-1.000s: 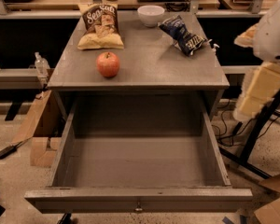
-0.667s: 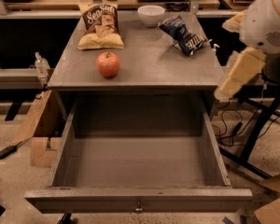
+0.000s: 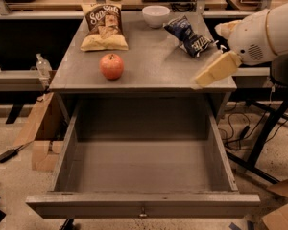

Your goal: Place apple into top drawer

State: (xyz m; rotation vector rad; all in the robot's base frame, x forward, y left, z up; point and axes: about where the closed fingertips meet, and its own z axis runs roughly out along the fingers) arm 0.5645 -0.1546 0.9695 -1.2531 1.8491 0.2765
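Note:
The apple (image 3: 112,66), red-orange and round, sits on the grey cabinet top (image 3: 158,66), left of centre near its front edge. The top drawer (image 3: 144,204) below is pulled fully open, with its grey inside bare and a small metal knob (image 3: 143,213) on the front panel. My gripper (image 3: 206,76) comes in from the right on a white arm (image 3: 266,30). Its cream-coloured tip hangs over the cabinet top's right front corner, well to the right of the apple and apart from it. It holds nothing that I can see.
A tan chip bag (image 3: 104,28), a white bowl (image 3: 156,16) and a blue chip bag (image 3: 188,35) lie at the back of the cabinet top. Cardboard boxes (image 3: 43,138) and a bottle (image 3: 43,66) stand at the left. A black stand (image 3: 264,133) and cables are on the right.
My arm and gripper have moved left, from beside the cabinet's right side to over its right front corner. The apple and the drawer have not moved.

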